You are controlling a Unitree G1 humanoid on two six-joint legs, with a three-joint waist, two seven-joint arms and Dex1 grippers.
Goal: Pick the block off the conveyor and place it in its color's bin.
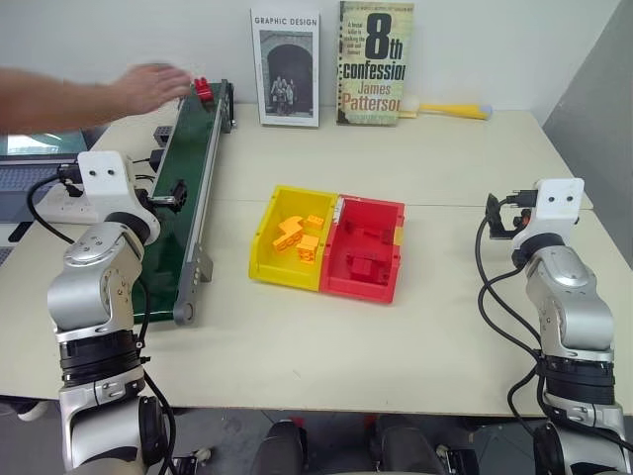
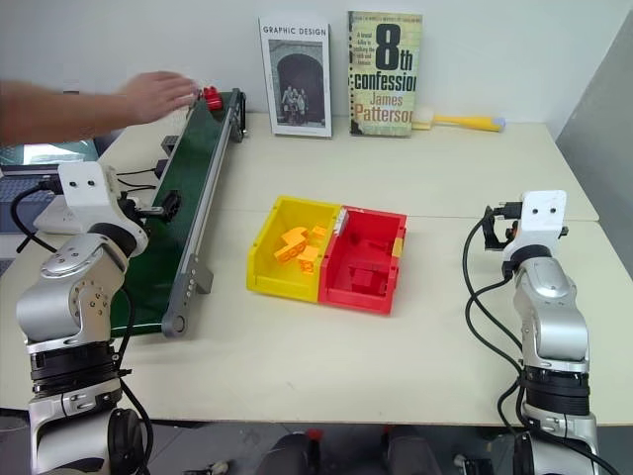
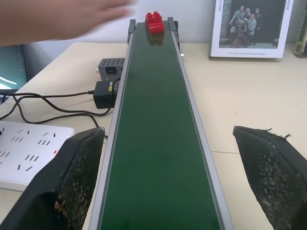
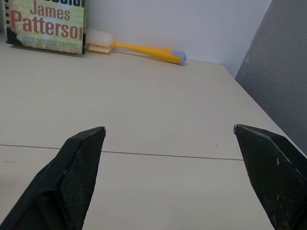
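Your red block (image 3: 154, 21) sits at the conveyor's (image 3: 158, 143) far end beside a person's hand (image 1: 150, 87), while your left gripper (image 3: 177, 177) and right gripper (image 4: 175, 177) are both spread wide, holding nothing.

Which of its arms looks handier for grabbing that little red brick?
Left, probably: its open tool looks straight down the dark green conveyor belt toward the small red plastic brick.

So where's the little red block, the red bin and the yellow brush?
red block (image 3: 154, 21), left wrist view, on its studded top.
red bin (image 1: 393, 209), left eye view, on its far rim.
yellow brush (image 4: 144, 51), right wrist view, on its handle.
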